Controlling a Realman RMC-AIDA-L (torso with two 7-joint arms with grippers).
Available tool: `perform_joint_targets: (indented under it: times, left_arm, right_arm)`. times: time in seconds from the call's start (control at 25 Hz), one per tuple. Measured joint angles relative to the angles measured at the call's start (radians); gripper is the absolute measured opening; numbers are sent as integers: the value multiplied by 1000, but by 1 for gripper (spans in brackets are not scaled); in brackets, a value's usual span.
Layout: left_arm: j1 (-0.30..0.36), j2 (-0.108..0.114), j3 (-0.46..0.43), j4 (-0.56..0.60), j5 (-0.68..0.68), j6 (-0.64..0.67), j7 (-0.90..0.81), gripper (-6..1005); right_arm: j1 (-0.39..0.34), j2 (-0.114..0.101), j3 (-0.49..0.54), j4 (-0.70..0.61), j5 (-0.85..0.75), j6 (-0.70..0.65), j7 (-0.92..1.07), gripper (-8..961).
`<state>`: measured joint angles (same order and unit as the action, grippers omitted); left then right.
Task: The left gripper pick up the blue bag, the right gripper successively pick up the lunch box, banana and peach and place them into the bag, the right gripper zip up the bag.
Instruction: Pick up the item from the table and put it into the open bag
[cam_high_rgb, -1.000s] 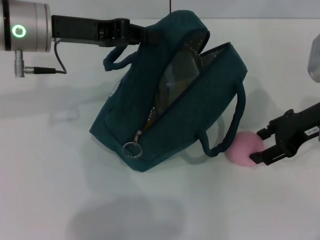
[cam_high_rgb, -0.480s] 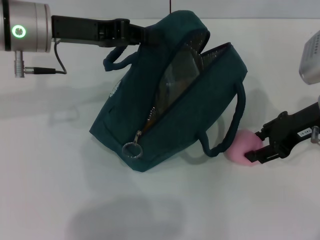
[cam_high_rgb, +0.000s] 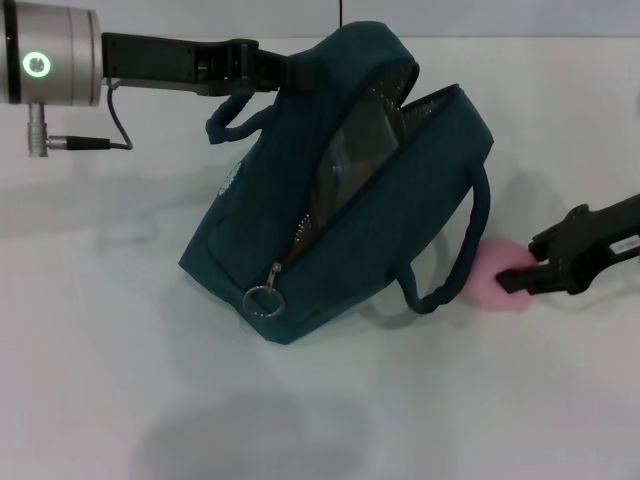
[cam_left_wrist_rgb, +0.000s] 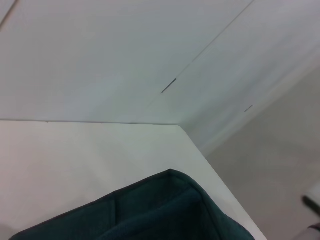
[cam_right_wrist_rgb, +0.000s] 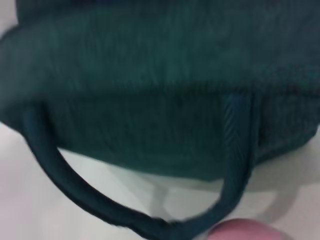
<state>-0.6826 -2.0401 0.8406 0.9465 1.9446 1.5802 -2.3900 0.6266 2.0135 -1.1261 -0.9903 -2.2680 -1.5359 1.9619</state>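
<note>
Right pincer (cam_high_rgb: 515, 278) closing on the pink peach (cam_high_rgb: 490, 285) beside the bag (cam_high_rgb: 350, 190).
Left pincer (cam_high_rgb: 285, 70) grips the bag's top edge, arm stretched level above the worktop (cam_high_rgb: 100, 350).

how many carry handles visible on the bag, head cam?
2. One handle loops at the bag's upper side, just below the left gripper. The other handle hangs off the zipper side toward the pink peach, where the right gripper is.
</note>
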Motion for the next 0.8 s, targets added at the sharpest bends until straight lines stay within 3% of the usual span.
perform_joint_targets:
  times: [0.16, 0.24, 0.4, 0.52, 0.64, 0.8]
  left_arm:
    - [-2, -1, 0, 0, -1, 0, -1, 93]
    - [-2, -3, 0, 3, -1, -1, -1, 93]
    - [-3, -6, 0, 4, -2, -1, -2, 94]
    - [-4, -7, 0, 5, -3, -1, -2, 94]
    - [-4, -9, 0, 5, -3, -1, -4, 94]
    - [-5, -12, 1, 3, -3, 1, -3, 94]
  right_arm:
    - [-5, -16, 213, 7, 37, -194, -6, 303]
    - [-7, -33, 307, 16, 55, -330, -6, 284]
    - [5, -93, 382, 100, 165, -547, -7, 249]
    - [26, -130, 366, 181, 285, -605, -10, 227]
    - [31, -128, 362, 199, 356, -605, -38, 174]
    - [42, -92, 369, 196, 468, -601, -98, 141]
